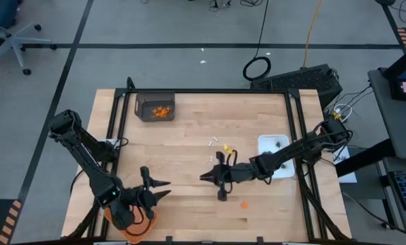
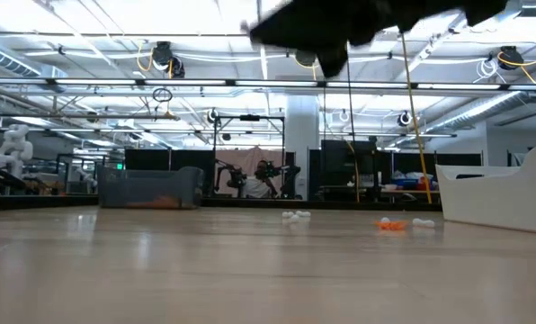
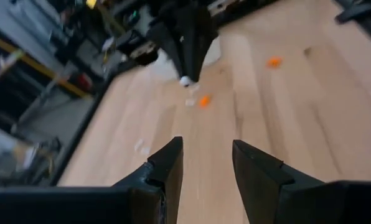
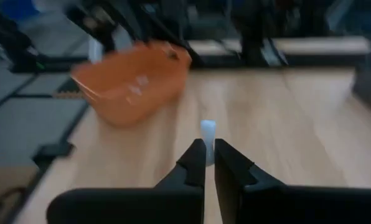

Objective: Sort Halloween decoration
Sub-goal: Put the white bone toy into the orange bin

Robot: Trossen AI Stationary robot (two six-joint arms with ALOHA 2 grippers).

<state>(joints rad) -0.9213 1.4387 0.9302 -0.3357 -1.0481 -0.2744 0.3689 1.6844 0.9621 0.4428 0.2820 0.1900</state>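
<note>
Both arms are showing as dark, near-black jointed links with rounded housings at the joints. Black cables are looping beside the right arm's forearm. Each claw, left claw (image 3: 207, 163) and right claw (image 4: 210, 163), is ending in two matte black, wedge-shaped fingers tapering toward narrow tips.

Wooden table (image 1: 189, 136), light planks, black frame rails along edges.
Grey bin (image 1: 154, 107) on table, far-left corner area.
White rectangular dish (image 1: 266, 144) on table, right side, near rail.
Orange tray (image 4: 132, 81) at near-left table edge; partly over edge in high view.
Floor beyond table: black cable coil (image 1: 257, 68), dark case (image 1: 305, 78) just beside far-right corner, office chair (image 1: 9, 37) well apart at far left.
Low view: ceiling trusses, strip lights, lab benches in background.
</note>
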